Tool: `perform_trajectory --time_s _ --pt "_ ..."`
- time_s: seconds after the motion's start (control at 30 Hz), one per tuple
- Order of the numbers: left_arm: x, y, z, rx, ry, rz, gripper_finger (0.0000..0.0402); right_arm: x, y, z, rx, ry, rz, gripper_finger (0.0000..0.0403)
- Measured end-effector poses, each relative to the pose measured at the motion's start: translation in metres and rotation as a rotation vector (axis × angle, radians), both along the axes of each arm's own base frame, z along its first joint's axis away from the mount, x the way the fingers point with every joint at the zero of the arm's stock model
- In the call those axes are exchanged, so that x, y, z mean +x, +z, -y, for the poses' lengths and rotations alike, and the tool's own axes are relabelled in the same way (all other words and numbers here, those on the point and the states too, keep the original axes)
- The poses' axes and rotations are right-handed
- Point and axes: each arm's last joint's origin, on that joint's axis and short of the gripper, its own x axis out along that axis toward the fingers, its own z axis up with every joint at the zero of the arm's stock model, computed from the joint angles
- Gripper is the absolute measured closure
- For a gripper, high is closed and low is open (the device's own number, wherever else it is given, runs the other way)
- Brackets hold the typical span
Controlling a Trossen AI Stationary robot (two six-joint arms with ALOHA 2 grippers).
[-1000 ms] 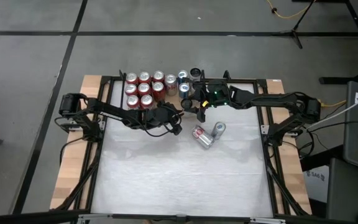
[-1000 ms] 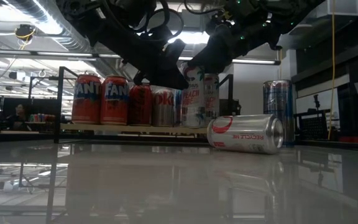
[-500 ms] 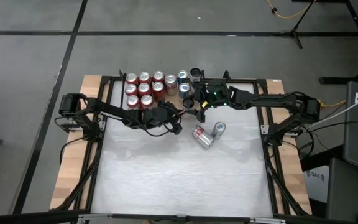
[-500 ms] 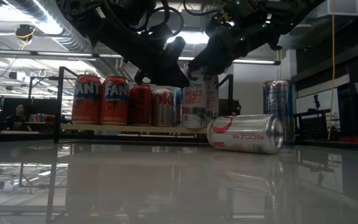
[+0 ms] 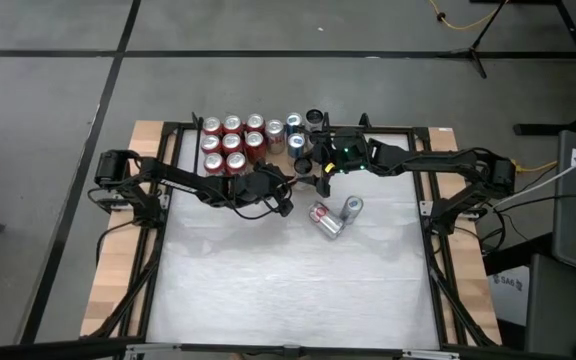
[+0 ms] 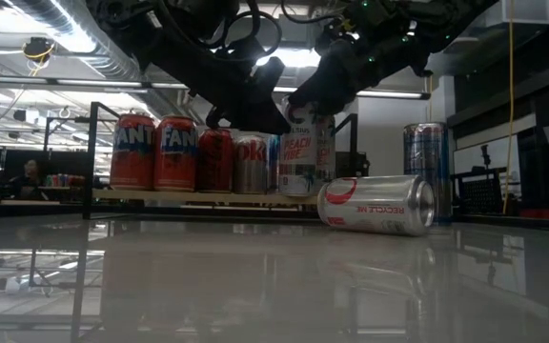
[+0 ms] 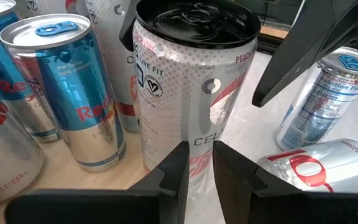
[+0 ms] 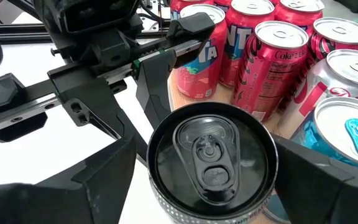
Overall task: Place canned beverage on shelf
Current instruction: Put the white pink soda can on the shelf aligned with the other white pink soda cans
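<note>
Seen from above, the shelf (image 5: pixel 268 152) sits at the far edge of the table (image 5: pixel 298 290), and everything here is placed relative to it. Its left part is filled with upright red cans (image 5: pixel 230 142), then silver and blue cans (image 5: pixel 295 128) toward its right end. The left gripper (image 5: pixel 286 203) hovers just in front of the shelf, near its middle, fingers nearly together and holding nothing. To its right, the right gripper (image 5: pixel 320 172) is at the shelf's right front corner, its fingers spread around a tall white can (image 6: pixel 305 151), one on each side. They have let go of it. That can stands upright, long axis vertical, directly between the right gripper's fingers and right at the shelf's front edge; whether its base is on the wood cannot be told. The right arm is nearer to it. Further right, off the shelf on the table, a silver can (image 5: pixel 325 219) lies on its side beside an upright blue can (image 5: pixel 351 207).
</note>
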Motion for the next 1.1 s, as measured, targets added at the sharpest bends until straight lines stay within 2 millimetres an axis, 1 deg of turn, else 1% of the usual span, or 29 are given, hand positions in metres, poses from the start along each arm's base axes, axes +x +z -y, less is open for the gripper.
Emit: perform_trajectory --time_s 0.8,1.1 --pt "0.0008 0.0018 -0.0022 0.002 0.007 0.023 0.0337 0.0002 0.0008 0.0001 -0.002 0.000 0.007 0.0072" --pt "0.0006 0.0018 -0.0033 0.002 0.011 0.024 0.0337 0.0019 0.0050 0.0006 -0.017 0.000 0.051 0.0072"
